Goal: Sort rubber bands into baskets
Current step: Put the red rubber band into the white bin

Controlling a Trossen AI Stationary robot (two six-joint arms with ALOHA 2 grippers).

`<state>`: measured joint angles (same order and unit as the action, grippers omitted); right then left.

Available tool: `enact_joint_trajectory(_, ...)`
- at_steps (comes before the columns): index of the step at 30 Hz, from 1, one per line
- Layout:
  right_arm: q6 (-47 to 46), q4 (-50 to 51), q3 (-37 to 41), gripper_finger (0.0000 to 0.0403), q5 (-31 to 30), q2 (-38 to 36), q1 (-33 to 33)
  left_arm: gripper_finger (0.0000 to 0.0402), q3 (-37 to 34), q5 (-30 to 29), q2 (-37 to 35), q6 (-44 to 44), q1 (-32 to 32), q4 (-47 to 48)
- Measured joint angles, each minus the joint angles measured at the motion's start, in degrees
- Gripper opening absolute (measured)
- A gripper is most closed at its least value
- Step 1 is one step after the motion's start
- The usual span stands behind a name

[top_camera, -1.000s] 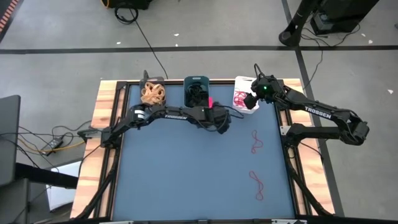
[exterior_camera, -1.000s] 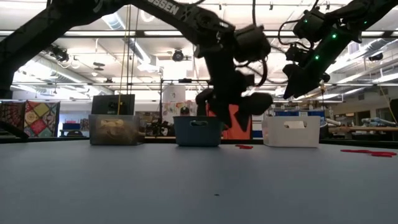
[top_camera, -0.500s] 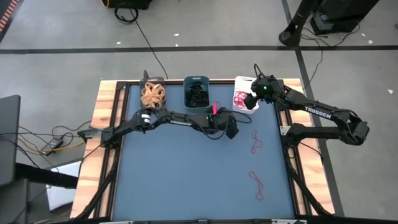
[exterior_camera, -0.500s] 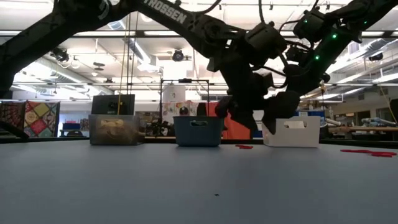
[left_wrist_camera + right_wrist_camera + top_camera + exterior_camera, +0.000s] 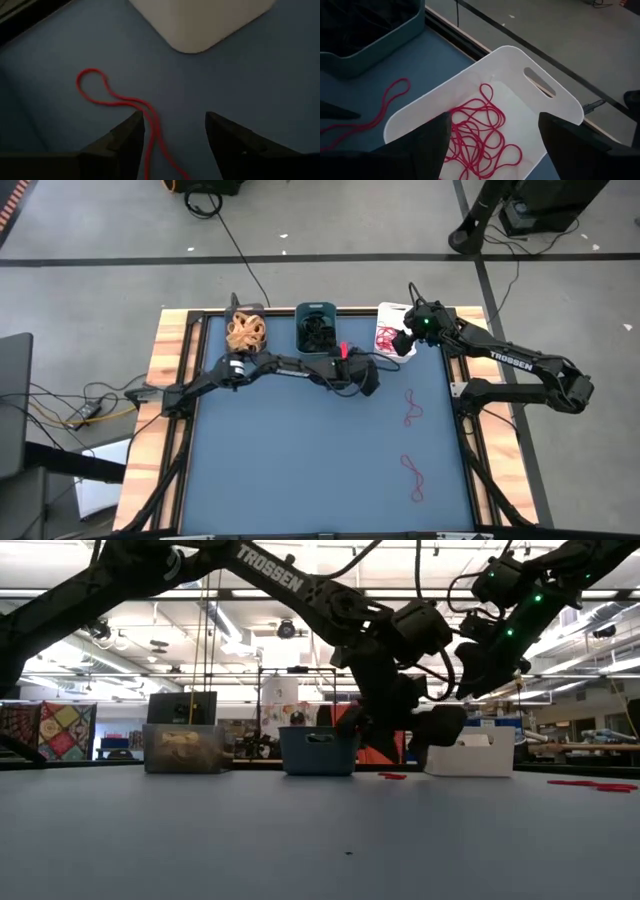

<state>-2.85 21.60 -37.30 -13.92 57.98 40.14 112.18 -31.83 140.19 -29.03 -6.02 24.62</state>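
My left gripper [image 5: 367, 382] is open and empty above the mat, near the white basket [image 5: 395, 338]. A red rubber band [image 5: 114, 98] lies flat on the mat just ahead of its fingers, beside the white basket's corner [image 5: 200, 25]. My right gripper [image 5: 401, 342] is open and empty above the white basket [image 5: 560, 102], which holds a tangle of red bands [image 5: 480, 132]. The teal basket [image 5: 318, 330] holds black bands. The dark grey basket [image 5: 245, 332] holds tan bands. Two more red bands [image 5: 411, 410] [image 5: 412, 476] lie on the mat's right part.
The three baskets stand in a row along the mat's far edge. Both arms are close together near the white basket. The wooden table rim [image 5: 165, 350] frames the blue mat [image 5: 290, 460].
My left gripper has gone from in front of the teal basket toward the table's right edge, closer to the white basket and my right gripper, then back a little. The right arm and the bands have kept still.
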Motion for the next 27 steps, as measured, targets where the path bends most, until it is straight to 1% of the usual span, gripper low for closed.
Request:
enact_joint_trajectory(2,0.0,0.03,0.0,0.0311,0.29,0.0,0.0,0.0213,0.02,0.66,0.24,0.05,-0.07,0.42)
enact_joint_trajectory(7,0.01,0.12,0.0,0.0311,0.4,0.0,0.0,0.0213,0.04,0.22,1.04,0.35,-0.12,0.43)
enact_joint_trajectory(10,0.07,0.35,0.0,0.0311,0.51,0.0,0.0,0.0204,0.04,0.26,1.04,0.52,0.07,2.22)
enact_joint_trajectory(17,0.04,0.68,0.0,0.0311,0.68,0.0,0.0,0.0142,0.17,0.97,1.42,0.15,0.07,5.94)
enact_joint_trajectory(20,0.02,0.53,0.0,0.0311,0.68,0.0,0.0,0.0123,0.12,3.06,1.43,1.27,-0.02,5.26)
enact_joint_trajectory(23,0.02,0.35,0.0,0.0311,0.68,0.0,0.0,0.0103,0.08,3.8,1.5,1.81,-0.22,4.92)
enact_joint_trajectory(27,0.02,0.35,0.0,0.0311,0.68,0.0,0.0,0.0068,0.11,6.51,1.5,2.14,-1.08,5.8)
